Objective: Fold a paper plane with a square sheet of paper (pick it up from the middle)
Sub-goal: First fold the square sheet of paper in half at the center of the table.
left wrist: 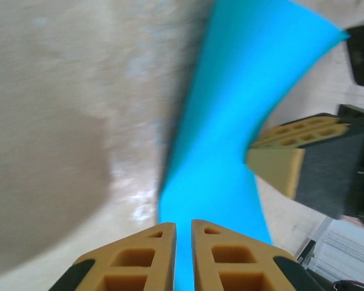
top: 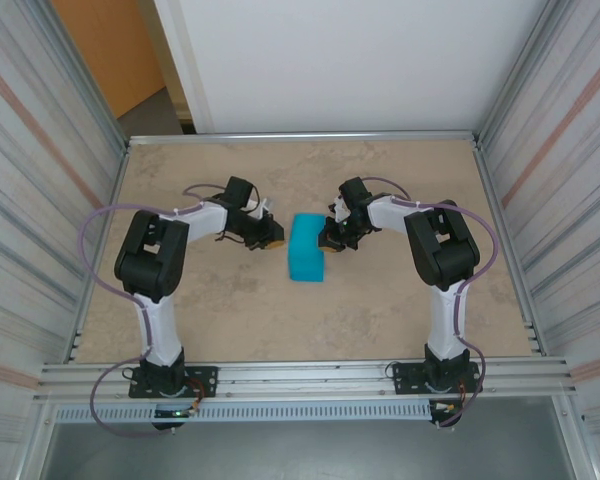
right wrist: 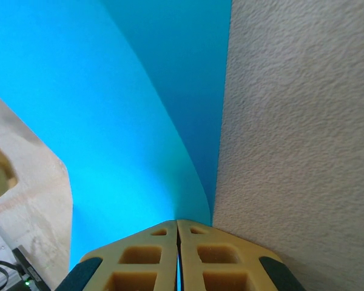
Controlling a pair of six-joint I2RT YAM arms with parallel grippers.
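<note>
The square sheet of paper [top: 307,258] is teal-blue and looks like a narrow rectangle at the middle of the table, between both grippers. My right gripper [top: 330,240] is shut on its right edge. In the right wrist view the paper [right wrist: 97,121] bows up and to the left from the closed tips of the right gripper [right wrist: 177,220]. My left gripper [top: 277,235] is at the sheet's left edge. In the left wrist view its jaws [left wrist: 183,223] stand a thin slit apart over the blurred paper [left wrist: 230,121], with teal showing through the slit. A right finger [left wrist: 285,163] shows beyond the sheet.
The tan table [top: 380,310] is fenced by corrugated metal walls on the left [top: 40,200] and right [top: 570,200]. A metal rail [top: 310,378] with the arm bases runs along the near edge. A white panel [top: 330,60] stands behind the table.
</note>
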